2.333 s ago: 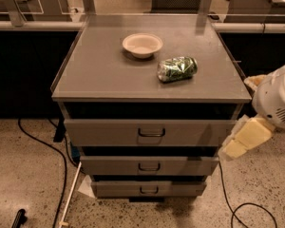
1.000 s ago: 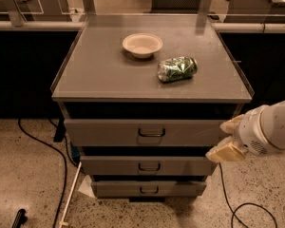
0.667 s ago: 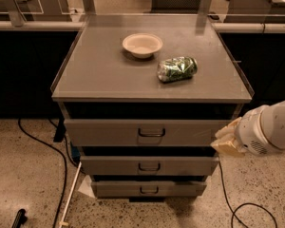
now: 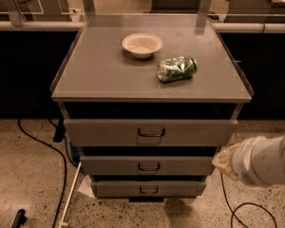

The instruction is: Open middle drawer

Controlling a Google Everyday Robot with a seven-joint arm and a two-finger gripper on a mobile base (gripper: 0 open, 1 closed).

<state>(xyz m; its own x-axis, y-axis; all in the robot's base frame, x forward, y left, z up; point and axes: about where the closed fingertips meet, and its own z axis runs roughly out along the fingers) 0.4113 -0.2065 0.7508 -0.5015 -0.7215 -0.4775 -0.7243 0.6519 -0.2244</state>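
Your gripper [image 4: 222, 161] sits at the lower right of the frame, a yellowish tip on a smooth white arm [image 4: 268, 160], just beside the right end of the middle drawer [image 4: 114, 166]. It is closed. That drawer's flat grey metal front is at lower centre, with a small dark rectangular handle [image 4: 149, 167]. On the matte grey cabinet top [image 4: 95, 75] are a round cream bowl [image 4: 142, 45] and a crumpled green can [image 4: 176, 69] on its side, print unreadable.
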